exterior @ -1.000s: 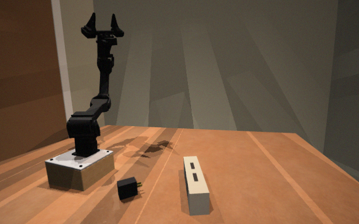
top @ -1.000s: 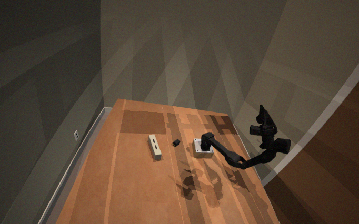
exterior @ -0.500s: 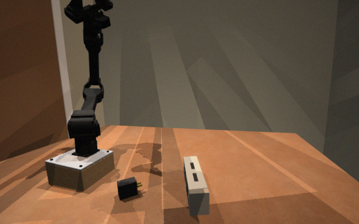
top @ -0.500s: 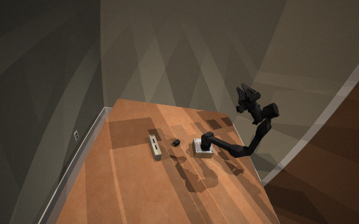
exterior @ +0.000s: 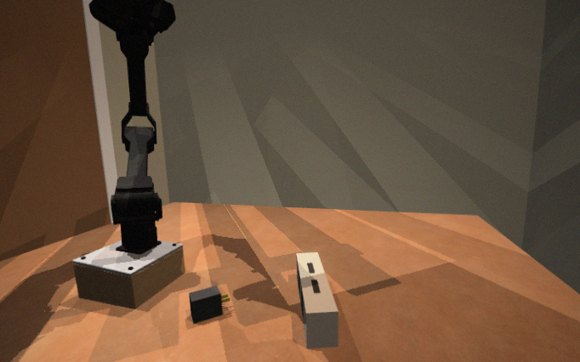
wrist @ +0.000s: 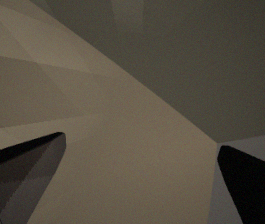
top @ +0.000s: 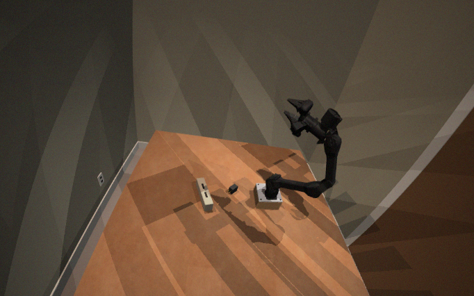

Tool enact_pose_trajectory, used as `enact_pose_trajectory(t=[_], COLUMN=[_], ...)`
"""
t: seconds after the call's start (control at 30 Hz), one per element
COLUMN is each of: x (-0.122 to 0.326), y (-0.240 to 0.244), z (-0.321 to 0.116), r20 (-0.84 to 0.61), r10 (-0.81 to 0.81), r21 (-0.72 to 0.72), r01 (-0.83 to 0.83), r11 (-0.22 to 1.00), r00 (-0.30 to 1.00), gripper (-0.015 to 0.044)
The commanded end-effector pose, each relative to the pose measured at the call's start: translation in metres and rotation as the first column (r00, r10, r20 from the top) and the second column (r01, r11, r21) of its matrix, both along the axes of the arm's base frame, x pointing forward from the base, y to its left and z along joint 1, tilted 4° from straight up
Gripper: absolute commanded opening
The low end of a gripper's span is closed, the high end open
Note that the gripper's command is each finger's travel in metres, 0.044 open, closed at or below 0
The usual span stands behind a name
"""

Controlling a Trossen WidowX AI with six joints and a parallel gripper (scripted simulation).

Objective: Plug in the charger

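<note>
The black charger (top: 233, 188) (exterior: 205, 304) lies on the table between the arm's base and the power strip, its two brass prongs pointing towards the strip. The cream power strip (top: 208, 201) (exterior: 321, 329) stands on the table with dark outlets in its top face; nothing is plugged into them. My gripper (top: 286, 105) (wrist: 143, 147) is open and empty, raised high above the table near the base side, far from the charger. Its fingers are wide apart at the two sides of the wrist view, with only walls and ceiling between them. Its fingertips are out of frame in the exterior view.
The arm's base stands on a block with a white top plate (top: 263, 198) (exterior: 103, 265) on the wooden table (top: 180, 257) (exterior: 440, 314), beside the charger. Shadows of the arm fall across the table. A wall socket (top: 100, 178) is on the wall beyond the table's left edge.
</note>
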State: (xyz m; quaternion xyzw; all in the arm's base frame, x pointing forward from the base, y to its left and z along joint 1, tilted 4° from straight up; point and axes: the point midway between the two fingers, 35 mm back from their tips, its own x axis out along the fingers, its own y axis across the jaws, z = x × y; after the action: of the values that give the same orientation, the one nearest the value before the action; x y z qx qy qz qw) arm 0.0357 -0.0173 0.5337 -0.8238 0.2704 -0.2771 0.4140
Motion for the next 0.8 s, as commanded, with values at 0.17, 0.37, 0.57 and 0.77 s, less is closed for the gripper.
enact_pose_trajectory(t=[0.17, 0.37, 0.57, 0.77], x=[0.039, 0.064, 0.097, 0.127], y=[-0.045, -0.069, -0.093, -0.111], z=[-0.026, -0.047, -0.081, -0.118], r20=[-0.023, -0.037, -0.074, -0.113], r10=[0.049, 0.073, 0.108, 0.138], r21=[0.187, 0.300, 0.449, 0.581], r01=[-0.043, -0.059, -0.063, -0.047], r11=[0.981, 0.952, 0.891, 0.812], r00=[0.999, 0.997, 0.991, 0.984], gripper=[0.0440, 0.0440, 0.0440, 0.0440])
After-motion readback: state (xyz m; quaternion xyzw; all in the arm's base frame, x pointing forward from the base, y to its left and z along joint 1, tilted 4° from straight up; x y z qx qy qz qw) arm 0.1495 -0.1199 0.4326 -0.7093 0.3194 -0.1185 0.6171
